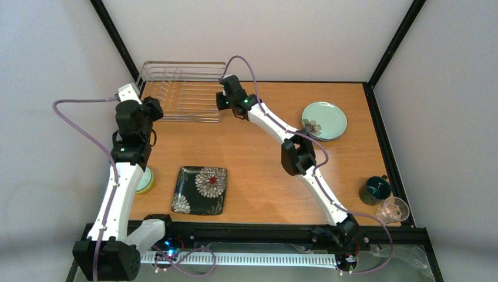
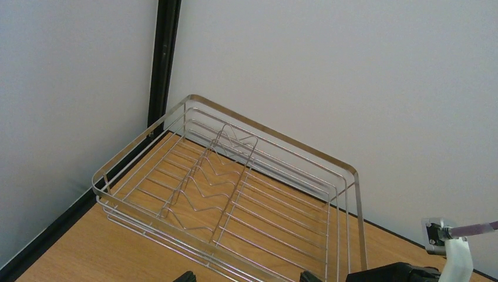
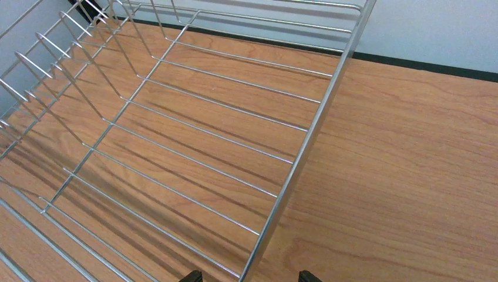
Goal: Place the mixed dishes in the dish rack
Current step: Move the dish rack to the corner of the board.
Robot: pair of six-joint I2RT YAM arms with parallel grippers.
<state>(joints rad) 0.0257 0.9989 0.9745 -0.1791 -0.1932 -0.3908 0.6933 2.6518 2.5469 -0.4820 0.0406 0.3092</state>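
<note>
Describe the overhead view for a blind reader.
Two robot arms reach toward an empty silvery wire dish rack on a wooden table. A black square floral plate, pale mint plate, dark green mug and clear glass cup wait nearby.

Dish rack (image 1: 182, 94): silvery wire, tines upright, at the table's 11 o'clock corner. Pale mint plate (image 1: 326, 119): flat, 2 o'clock. Dark green mug (image 1: 374, 190): upright, 4 o'clock, with clear glass cup (image 1: 394, 209) just beside it. Black square floral plate (image 1: 199, 190): flat, 7 o'clock. Bowl (image 1: 147, 181): mint inside, yellow-green edge, 9 o'clock, partly hidden
</note>
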